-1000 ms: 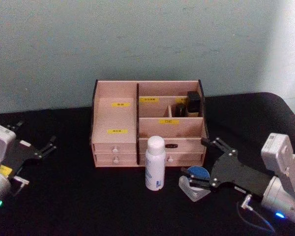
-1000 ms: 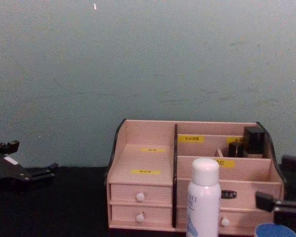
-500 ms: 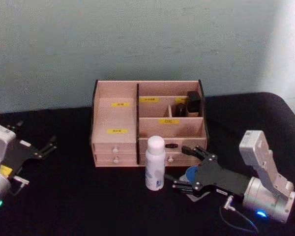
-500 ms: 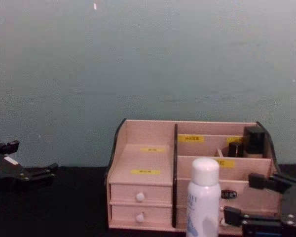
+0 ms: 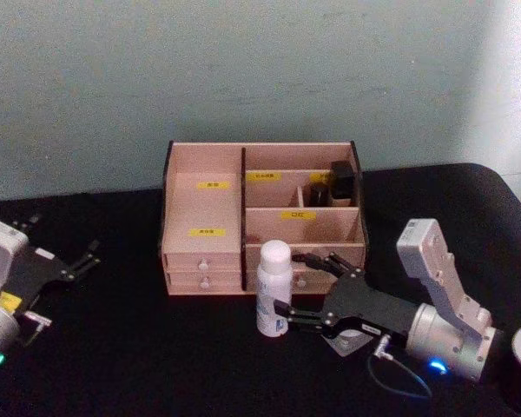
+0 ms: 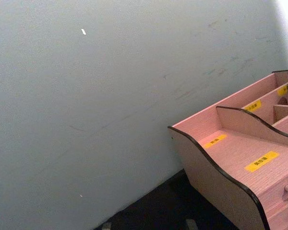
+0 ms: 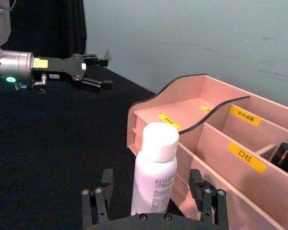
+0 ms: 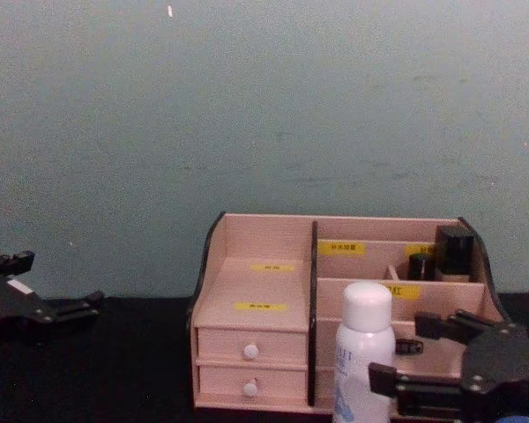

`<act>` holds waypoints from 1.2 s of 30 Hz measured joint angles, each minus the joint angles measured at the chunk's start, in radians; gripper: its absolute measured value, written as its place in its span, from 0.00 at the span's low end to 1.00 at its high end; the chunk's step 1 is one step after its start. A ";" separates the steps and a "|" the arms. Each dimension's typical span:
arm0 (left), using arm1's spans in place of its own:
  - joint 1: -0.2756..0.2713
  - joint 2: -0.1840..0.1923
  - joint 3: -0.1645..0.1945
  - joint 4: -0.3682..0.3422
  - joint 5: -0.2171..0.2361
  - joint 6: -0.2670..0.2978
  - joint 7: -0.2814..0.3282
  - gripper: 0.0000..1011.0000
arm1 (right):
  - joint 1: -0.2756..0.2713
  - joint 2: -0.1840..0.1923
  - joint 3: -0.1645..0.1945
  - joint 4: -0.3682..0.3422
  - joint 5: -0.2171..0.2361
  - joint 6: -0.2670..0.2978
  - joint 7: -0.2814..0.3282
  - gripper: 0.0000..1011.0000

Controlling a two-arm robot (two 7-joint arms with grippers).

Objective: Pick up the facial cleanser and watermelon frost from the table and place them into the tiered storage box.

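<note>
Facial cleanser (image 5: 273,282) stands upright on the black tabletop (image 5: 148,347), at 6 o'clock of the tiered storage box (image 5: 205,201), just in front of its drawers. The right gripper (image 5: 287,284) is low at 3 o'clock of the bottle. Its jaws are spread wide, one on each side of the bottle, not touching it. The watermelon frost (image 5: 342,341) is mostly hidden under that gripper. The left gripper (image 7: 102,72) rests far off at 9 o'clock, jaws apart.
</note>
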 joint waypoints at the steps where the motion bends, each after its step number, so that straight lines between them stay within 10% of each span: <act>1: 0.000 0.000 0.000 0.000 0.000 0.000 0.000 0.99 | 0.006 -0.008 -0.002 0.008 -0.005 0.003 0.001 0.99; 36: 0.000 0.000 0.000 0.000 0.000 0.000 0.000 0.99 | 0.106 -0.115 -0.027 0.155 -0.061 0.009 0.011 0.99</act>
